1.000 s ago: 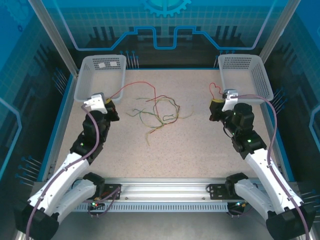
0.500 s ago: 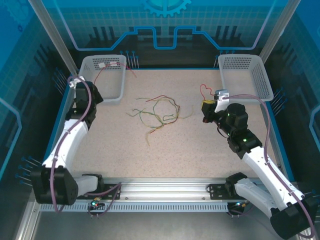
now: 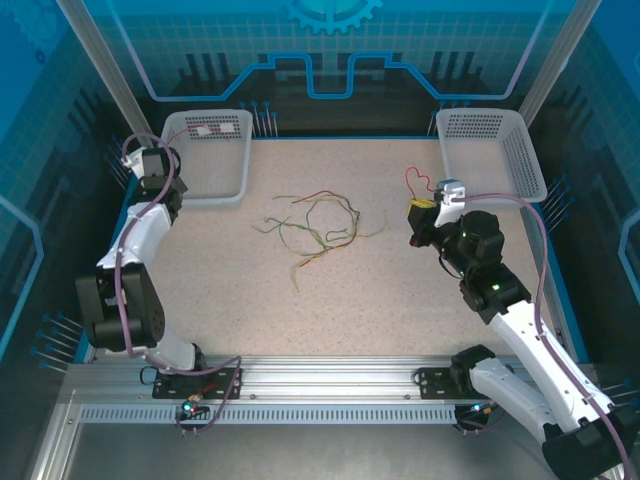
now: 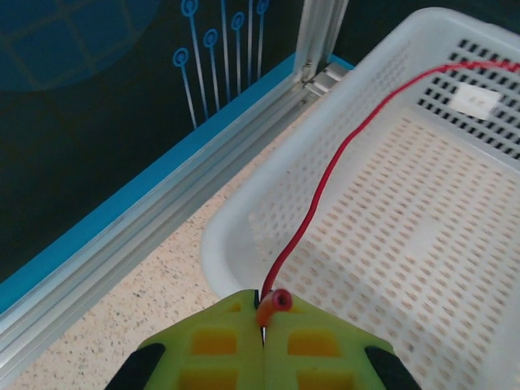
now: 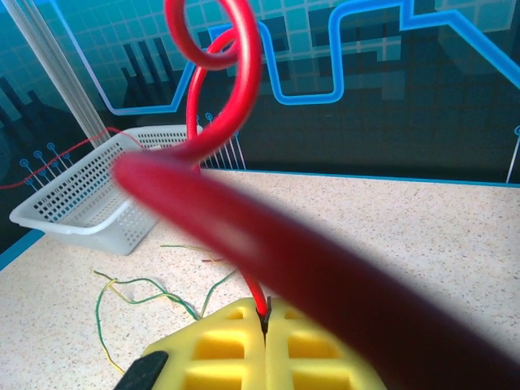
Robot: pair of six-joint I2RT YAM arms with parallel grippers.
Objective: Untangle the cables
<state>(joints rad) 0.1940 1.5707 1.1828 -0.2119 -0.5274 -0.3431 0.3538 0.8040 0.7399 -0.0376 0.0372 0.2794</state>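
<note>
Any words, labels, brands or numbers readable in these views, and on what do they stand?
No readable text anywhere.
The white sticker in the left basket: too blurred to tell whether it bears any writing.
The back panel: gear and circuit graphics, no letters or numbers.

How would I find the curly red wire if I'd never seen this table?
Find the white basket at the far right corner. Just left of its near end, the right gripper is shut on a red wire. Unlike the flat red-and-green tangle in the middle, it curls up in a loop by itself.
</note>
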